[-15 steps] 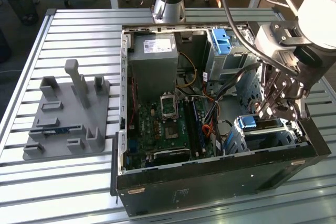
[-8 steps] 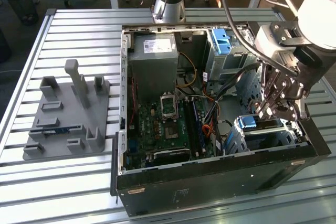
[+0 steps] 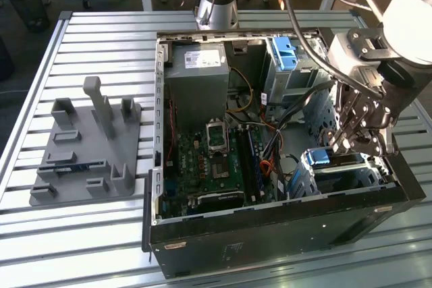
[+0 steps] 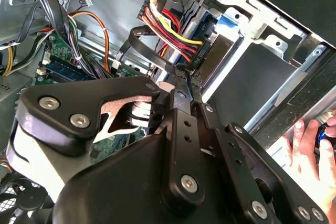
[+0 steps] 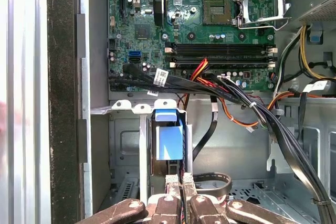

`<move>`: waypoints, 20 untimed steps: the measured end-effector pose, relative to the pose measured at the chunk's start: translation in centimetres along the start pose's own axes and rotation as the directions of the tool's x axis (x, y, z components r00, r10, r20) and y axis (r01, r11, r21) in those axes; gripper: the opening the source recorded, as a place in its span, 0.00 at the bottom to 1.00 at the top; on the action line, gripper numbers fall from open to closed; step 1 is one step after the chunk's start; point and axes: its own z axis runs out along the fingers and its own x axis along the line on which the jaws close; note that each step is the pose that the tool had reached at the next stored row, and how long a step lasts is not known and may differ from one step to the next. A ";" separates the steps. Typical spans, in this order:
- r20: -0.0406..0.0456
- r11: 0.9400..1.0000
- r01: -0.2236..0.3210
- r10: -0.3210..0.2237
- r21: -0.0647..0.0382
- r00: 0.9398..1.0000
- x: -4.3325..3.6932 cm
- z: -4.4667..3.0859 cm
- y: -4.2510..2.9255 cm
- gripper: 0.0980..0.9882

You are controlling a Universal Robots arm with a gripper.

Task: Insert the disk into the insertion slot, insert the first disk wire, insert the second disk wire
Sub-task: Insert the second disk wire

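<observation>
Silver perforated sheet metal forms the insertion slot [image 3: 337, 177] at the lower right of the exterior view, inside the open computer case [image 3: 270, 234]. The disk [image 3: 344, 161] sits in that bay, with its blue carrier tab [image 3: 316, 158] showing at the end nearer the motherboard [image 3: 216, 160]. The arm comes in from the upper right of the frame and bends down, so the gripper [image 3: 347, 141] points into the case right over the disk's end. In the second wrist view the gripper [image 4: 184, 74] has its fingers pinched together on a black connector [image 4: 188, 69] with red and yellow wires [image 4: 170, 32], pressed against the drive's edge. In the first wrist view the closed fingertips [image 5: 179, 182] sit just below the blue tab [image 5: 168, 135]. A person's hand [image 4: 307, 145] rests at the case rim.
</observation>
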 end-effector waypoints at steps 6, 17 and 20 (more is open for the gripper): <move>0.000 1.000 0.000 0.000 0.000 1.000 0.13 0.06 -0.01 0.06; 0.000 1.000 0.001 -0.001 0.000 1.000 0.16 0.49 0.00 0.07; 0.001 1.000 0.002 -0.002 0.000 1.000 0.13 -0.07 -0.01 0.14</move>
